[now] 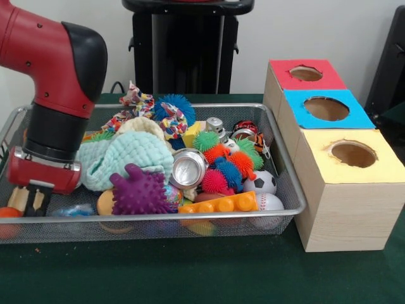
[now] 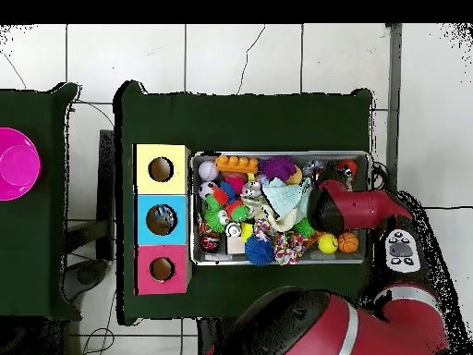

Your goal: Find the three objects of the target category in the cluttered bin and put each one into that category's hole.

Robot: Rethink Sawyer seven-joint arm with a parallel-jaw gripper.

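Note:
The wire-mesh bin (image 1: 190, 217) is full of toys. My gripper (image 1: 28, 201) hangs low inside the bin's front left corner, beside an orange ball (image 1: 5, 214). A pale, bluish transparent thing (image 1: 73, 210), perhaps a bottle, lies just right of the gripper on the bin floor. No other clear bottle shows among the clutter. The blue-topped box's round hole (image 1: 326, 108) is the middle one of three, right of the bin. In the overhead view the arm (image 2: 333, 208) hides the gripper over the bin's (image 2: 194, 208) right part, and the blue hole (image 2: 161, 219) is at the left.
The red-topped hole (image 1: 305, 73) and the yellow-topped hole (image 1: 353, 154) flank the blue one. A mint cloth (image 1: 130, 158), a purple spiky ball (image 1: 139, 190), a silver can (image 1: 188, 170) and an orange brick (image 1: 218, 202) fill the bin. A pink bowl (image 2: 14, 164) sits on the side table.

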